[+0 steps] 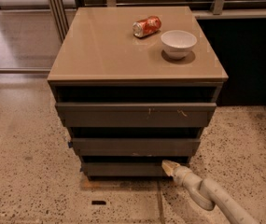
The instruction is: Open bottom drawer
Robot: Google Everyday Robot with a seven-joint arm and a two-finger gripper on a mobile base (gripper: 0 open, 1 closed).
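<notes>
The tool (170,167) is at the right edge of the bottom drawer (123,170). Wide or narrow, I cannot tell.

A red-orange soda can (147,26) lies on its side on the tan surface (104,45), near an upright white bowl (178,43), not touching. Speckled terrazzo floor (25,171) lies below.

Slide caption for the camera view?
Robot tool at right end of the bottom drawer; can and bowl on top.
</notes>
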